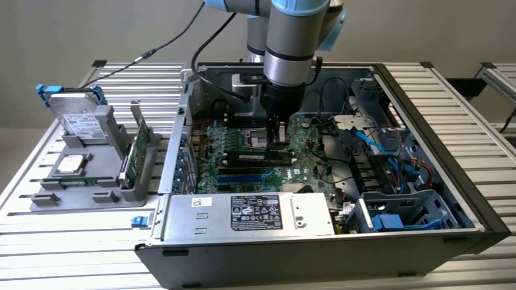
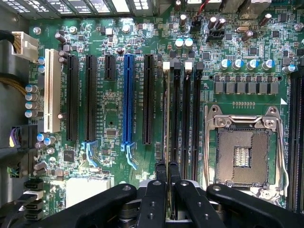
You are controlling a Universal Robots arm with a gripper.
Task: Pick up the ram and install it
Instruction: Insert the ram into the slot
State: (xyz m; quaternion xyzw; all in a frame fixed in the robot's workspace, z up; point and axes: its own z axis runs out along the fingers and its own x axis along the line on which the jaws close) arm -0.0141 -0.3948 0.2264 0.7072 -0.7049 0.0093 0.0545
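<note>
My gripper (image 1: 278,134) reaches straight down into the open computer case (image 1: 451,181), over the motherboard (image 1: 241,172). In the wrist view the two black fingers (image 2: 160,173) are closed on a thin stick seen edge-on, the ram (image 2: 166,118). It runs lengthwise away from the gripper (image 2: 167,172). The ram lies along the outermost of the black memory slots (image 2: 187,118), on the side away from the CPU socket (image 2: 242,152). I cannot tell whether it is seated or just above the slot.
A grey holder (image 1: 81,181) on the exterior view's left carries a hard drive (image 1: 77,115), a processor (image 1: 72,163) and an upright green expansion card (image 1: 141,148). The power supply (image 1: 250,211) sits at the case's near end. Blue cables (image 1: 375,142) and drive cages (image 1: 403,211) are on the right.
</note>
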